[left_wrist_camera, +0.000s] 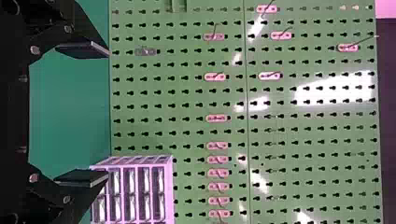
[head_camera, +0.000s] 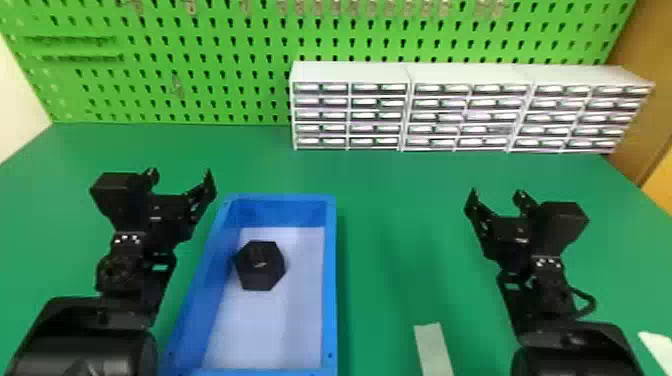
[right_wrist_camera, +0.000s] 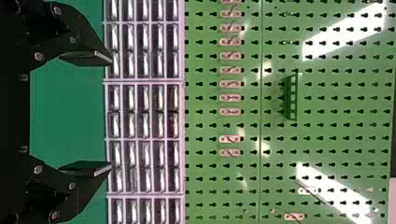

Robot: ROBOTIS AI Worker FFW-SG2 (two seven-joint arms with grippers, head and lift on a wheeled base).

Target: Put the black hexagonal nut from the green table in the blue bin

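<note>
In the head view, nearest the bottom edge, a pale strip (head_camera: 433, 350) lies on the green table (head_camera: 390, 200) between the two black arms, and a white piece (head_camera: 657, 347) lies at the right edge. The blue bin (head_camera: 330, 280) stands just to the right of the left arm, and the black nut (head_camera: 260, 265) sits inside it, on the pale floor close to the left wall, toward the far end. The left gripper (head_camera: 180, 175) is beyond the nut and to its left, not touching it; its two fingers stand wide apart with nothing between them, as the left wrist view also shows. The right gripper (head_camera: 496, 195) is well apart from the nut, off to the right of the bin, its fingers likewise spread and empty. Farther back, three white drawer cabinets (head_camera: 350, 72) stand side by side along the table's far edge. Behind them rises a green pegboard (head_camera: 225, 40) with a row of small hooks (left_wrist_camera: 217, 77).
</note>
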